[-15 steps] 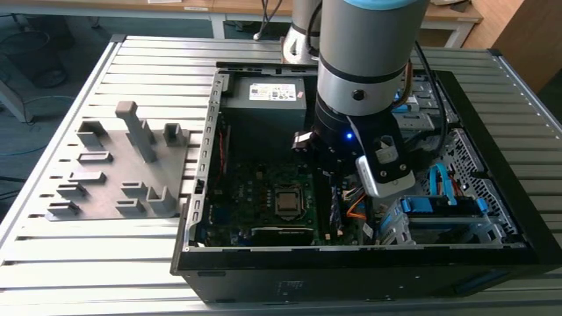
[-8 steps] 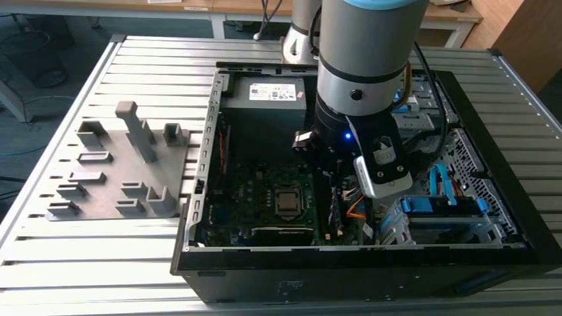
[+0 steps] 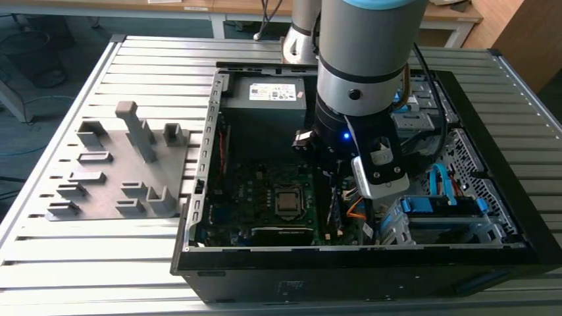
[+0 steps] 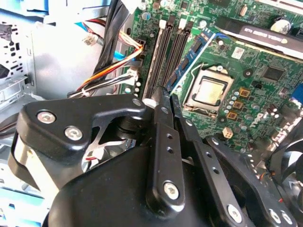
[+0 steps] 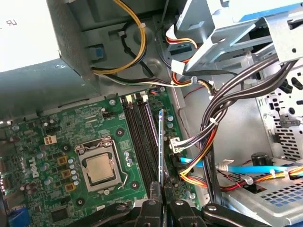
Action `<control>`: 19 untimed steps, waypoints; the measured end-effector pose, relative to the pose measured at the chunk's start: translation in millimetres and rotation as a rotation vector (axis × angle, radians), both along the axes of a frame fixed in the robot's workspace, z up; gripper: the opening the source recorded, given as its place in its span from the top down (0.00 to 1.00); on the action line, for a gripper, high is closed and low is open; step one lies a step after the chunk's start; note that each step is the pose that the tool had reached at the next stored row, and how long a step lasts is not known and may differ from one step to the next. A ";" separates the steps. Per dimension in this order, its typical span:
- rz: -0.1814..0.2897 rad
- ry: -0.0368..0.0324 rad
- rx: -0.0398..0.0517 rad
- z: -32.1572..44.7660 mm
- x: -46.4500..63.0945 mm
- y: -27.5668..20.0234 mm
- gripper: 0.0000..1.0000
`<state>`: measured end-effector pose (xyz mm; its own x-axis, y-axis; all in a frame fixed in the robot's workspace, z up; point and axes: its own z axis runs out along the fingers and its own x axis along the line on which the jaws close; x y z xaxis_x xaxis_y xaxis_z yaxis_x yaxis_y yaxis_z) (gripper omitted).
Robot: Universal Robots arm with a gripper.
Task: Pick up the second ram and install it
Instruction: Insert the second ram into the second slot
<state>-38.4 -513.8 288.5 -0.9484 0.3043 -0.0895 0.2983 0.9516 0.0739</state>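
Note:
My gripper (image 5: 162, 187) is shut on the second ram (image 5: 161, 142), a thin dark board seen edge-on and running away from the fingertips. The second wrist view shows the same ram (image 4: 191, 54) with a bluish edge, pinched between the black fingers (image 4: 161, 101). It hangs lengthwise over the black memory slots (image 5: 141, 135) beside the CPU socket (image 5: 100, 169), at a slight angle to them. I cannot tell whether it touches a slot. In the exterior view the arm (image 3: 351, 99) reaches down into the open computer case (image 3: 351, 263), beside the CPU socket (image 3: 287, 201).
Bundles of black, orange and yellow cables (image 5: 210, 137) and a blue cable (image 5: 246, 169) run close beside the slots. A metal drive cage (image 3: 439, 214) stands beyond them. The power supply (image 3: 268, 99) fills the case's far end. A grey fixture with upright blocks (image 3: 123, 171) sits on the slatted table.

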 end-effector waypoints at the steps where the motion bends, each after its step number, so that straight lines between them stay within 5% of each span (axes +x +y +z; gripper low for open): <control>1: -0.005 0.0000 0.0000 0.0 0.0 0.0 0.87; 19: -0.099 0.0000 0.0000 -0.6 0.0 0.0 0.87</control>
